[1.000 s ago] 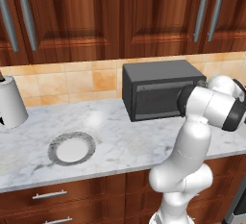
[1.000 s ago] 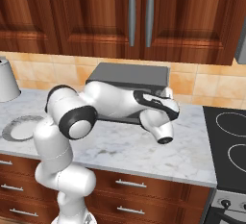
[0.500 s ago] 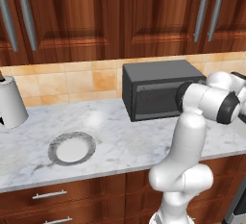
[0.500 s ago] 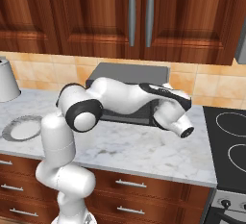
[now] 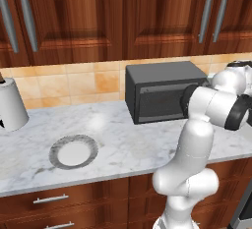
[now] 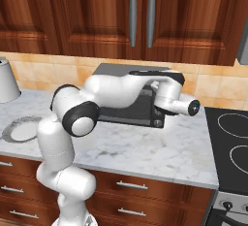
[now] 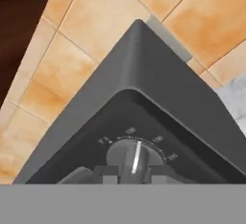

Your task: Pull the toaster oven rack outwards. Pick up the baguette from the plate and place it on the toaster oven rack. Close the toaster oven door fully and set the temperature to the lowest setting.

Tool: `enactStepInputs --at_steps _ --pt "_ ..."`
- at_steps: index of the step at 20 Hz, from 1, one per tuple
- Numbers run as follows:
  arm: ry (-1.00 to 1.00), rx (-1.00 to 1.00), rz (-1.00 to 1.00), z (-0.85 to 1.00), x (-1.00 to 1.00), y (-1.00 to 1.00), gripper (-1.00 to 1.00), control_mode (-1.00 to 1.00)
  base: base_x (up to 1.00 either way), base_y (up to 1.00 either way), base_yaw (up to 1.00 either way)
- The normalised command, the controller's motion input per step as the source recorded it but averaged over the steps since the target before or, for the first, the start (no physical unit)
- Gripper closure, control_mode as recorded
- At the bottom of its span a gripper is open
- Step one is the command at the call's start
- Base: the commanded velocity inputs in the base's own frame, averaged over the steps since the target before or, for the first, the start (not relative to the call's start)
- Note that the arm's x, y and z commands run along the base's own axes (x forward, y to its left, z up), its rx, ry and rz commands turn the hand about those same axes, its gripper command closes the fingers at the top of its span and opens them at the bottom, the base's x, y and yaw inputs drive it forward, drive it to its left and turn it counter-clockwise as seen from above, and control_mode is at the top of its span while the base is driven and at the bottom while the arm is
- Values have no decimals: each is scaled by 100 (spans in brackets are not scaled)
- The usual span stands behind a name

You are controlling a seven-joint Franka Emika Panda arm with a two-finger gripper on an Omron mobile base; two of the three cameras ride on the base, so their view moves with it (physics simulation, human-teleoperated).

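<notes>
Gripper (image 7: 129, 172) sits right up against the toaster oven (image 5: 165, 90) control panel, fingertips (image 7: 106, 172) clenched on a round knob (image 7: 134, 155) w/ a pale pointer line; one dark tip shows each side of the knob's lower edge in the hand view, knob squarely between them. Small printed numbers arc around the dial, too blurry to read for sure. In the same view the oven's dark grey top corner juts up against the tan tile backsplash (image 7: 110, 16), a strip of marble counter at far right. From the left base view the oven stands at the back of the counter (image 5: 128, 144) against the tiles, toaster oven door (image 5: 160, 100) shut flush w/ the front, window dark; rack and baguette can't be made out behind it. Arm's elbow hides the oven's right side there, hand end near the right edge of that view. In the right base view the forearm stretches across the oven front and the hand bends back toward the panel at the oven's right end, small knobs just visible below it. Plate (image 5: 74, 152) lies on the counter well to the left of the oven, nearer the front edge, white centre bare, well apart from the fingers. White canister (image 5: 11, 104) stands far left by the backsplash. Wood cabinets (image 5: 98, 16) hang above; stovetop (image 6: 230, 145) right of the counter.
</notes>
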Motion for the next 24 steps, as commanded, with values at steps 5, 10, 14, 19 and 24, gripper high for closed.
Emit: enactStepInputs --at_steps 5,10,14,19,24 --pt "-20 -80 0 0 0 30 100 -100 0 0 0" --pt "-22 -66 0 0 0 16 100 -100 0 0 0" --pt "-21 -57 0 0 11 0 100 -100 0 0 0" --pt "-21 -51 0 0 24 -3 100 -100 0 0 0" --pt "-20 -47 3 0 32 -10 100 -100 0 0 0"
